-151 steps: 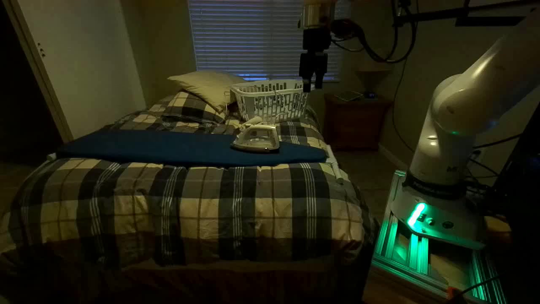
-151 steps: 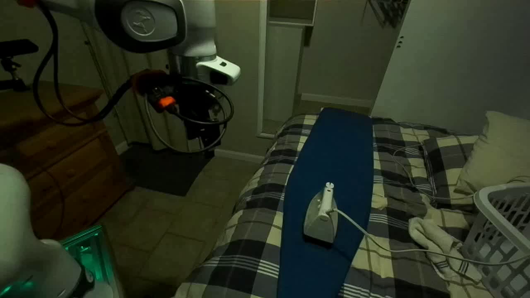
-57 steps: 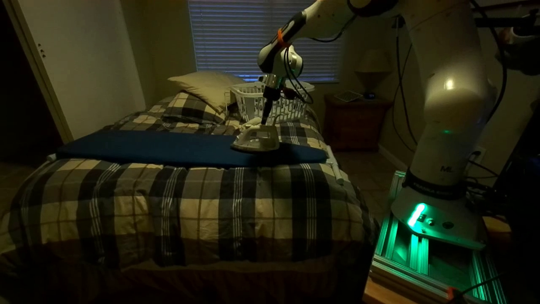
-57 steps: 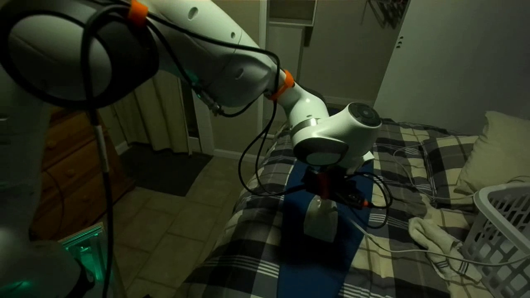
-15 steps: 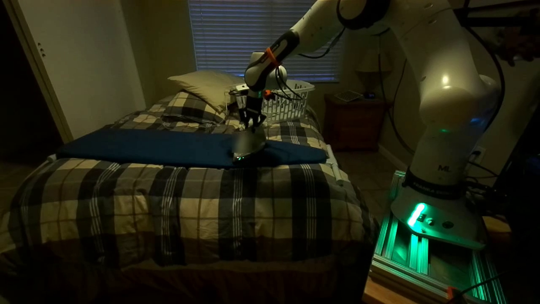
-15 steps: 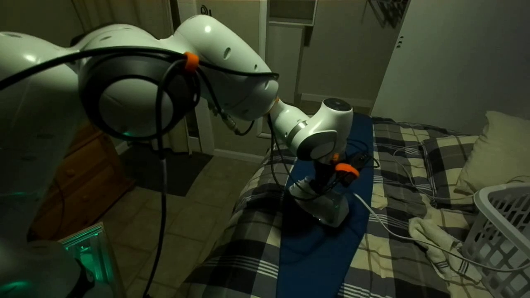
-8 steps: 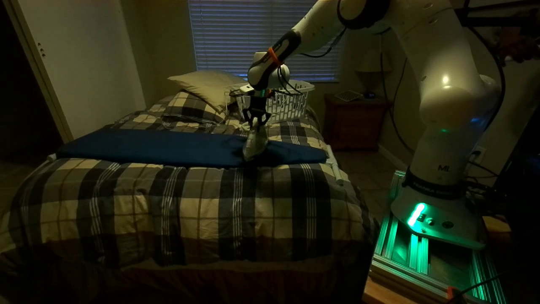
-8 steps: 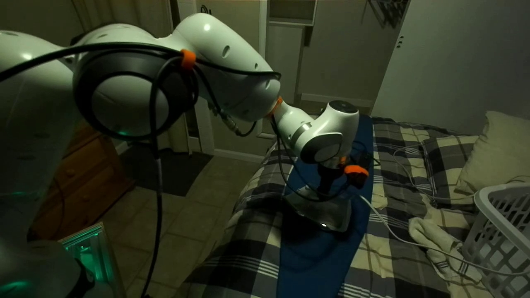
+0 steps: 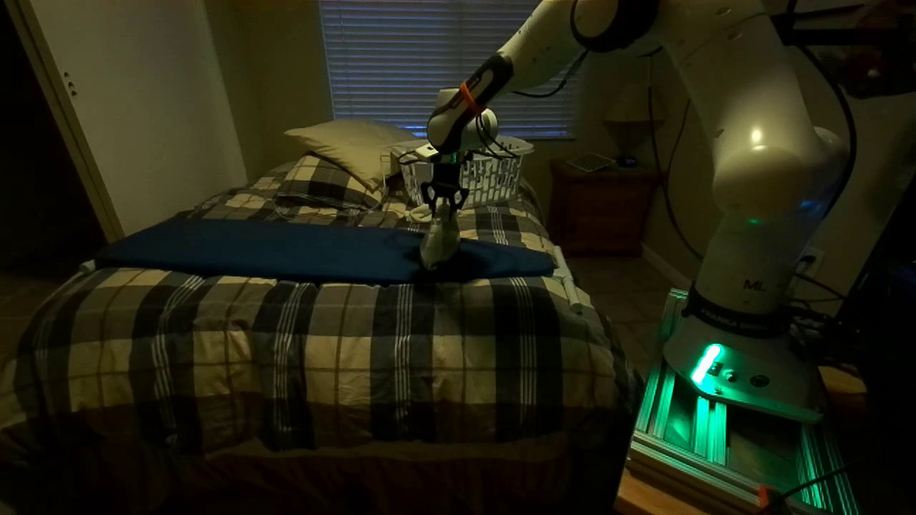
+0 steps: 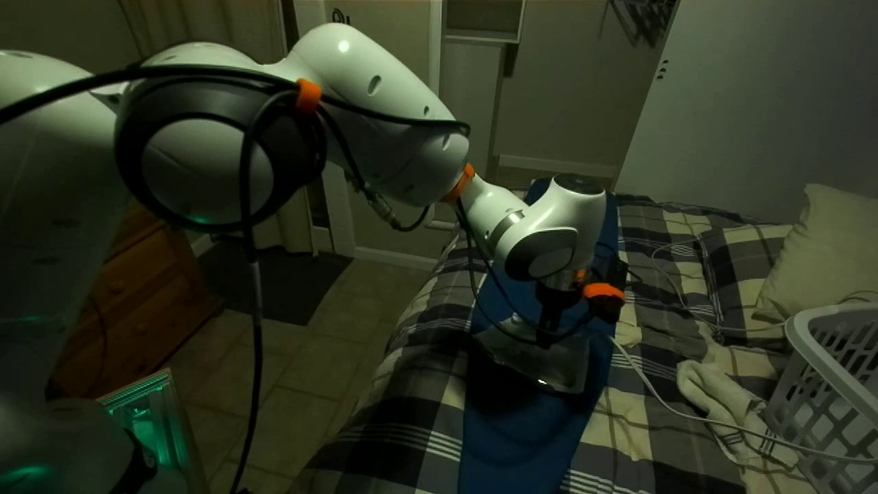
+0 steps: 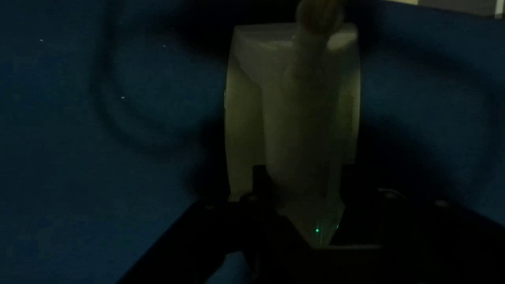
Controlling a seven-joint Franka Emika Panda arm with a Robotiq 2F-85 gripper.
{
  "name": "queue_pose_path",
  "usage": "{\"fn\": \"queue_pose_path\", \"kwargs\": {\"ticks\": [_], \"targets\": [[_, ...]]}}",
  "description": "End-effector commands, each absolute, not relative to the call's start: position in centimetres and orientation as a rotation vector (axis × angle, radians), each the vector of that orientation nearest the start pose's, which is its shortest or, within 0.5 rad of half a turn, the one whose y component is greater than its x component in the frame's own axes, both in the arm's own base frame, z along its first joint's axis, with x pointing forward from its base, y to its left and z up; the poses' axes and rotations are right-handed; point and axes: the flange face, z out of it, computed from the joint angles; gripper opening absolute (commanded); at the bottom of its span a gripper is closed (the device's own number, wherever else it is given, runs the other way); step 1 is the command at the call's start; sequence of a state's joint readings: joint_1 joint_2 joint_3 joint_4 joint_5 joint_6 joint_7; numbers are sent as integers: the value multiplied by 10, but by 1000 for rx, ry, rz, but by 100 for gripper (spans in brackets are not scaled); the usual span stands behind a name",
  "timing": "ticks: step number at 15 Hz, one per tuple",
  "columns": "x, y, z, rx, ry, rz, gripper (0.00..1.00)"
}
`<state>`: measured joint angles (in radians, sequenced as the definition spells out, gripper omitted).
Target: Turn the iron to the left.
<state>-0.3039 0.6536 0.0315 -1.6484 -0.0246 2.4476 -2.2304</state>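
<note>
In an exterior view the blue ironing board (image 9: 265,247) shows at left, then the iron (image 9: 440,247), on or just above it — swung from side-on to nearly end-on within seconds, so the turn looks mostly done. The gripper (image 9: 444,206) is opening around the iron's handle (image 11: 302,118), with the basket (image 9: 494,172) behind to the right — settling and fully letting go likely remain

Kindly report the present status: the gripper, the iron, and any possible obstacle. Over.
Gripper: opening around handle.
Iron: over blue board, pointing away from basket; contact unclear.
Cord: runs toward basket, might snag.
</note>
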Motion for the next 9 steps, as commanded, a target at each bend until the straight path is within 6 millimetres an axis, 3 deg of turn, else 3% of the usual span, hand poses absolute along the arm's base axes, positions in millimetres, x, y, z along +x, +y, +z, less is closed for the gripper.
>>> {"fn": "queue_pose_path", "kwargs": {"ticks": [1, 3, 4, 9], "targets": [[667, -200, 265, 1732, 2429, 5, 82], [668, -206, 284, 1827, 2334, 10, 97], [668, -208, 295, 1878, 2287, 7, 99], [671, -203, 347, 2199, 2055, -56, 100]]}}
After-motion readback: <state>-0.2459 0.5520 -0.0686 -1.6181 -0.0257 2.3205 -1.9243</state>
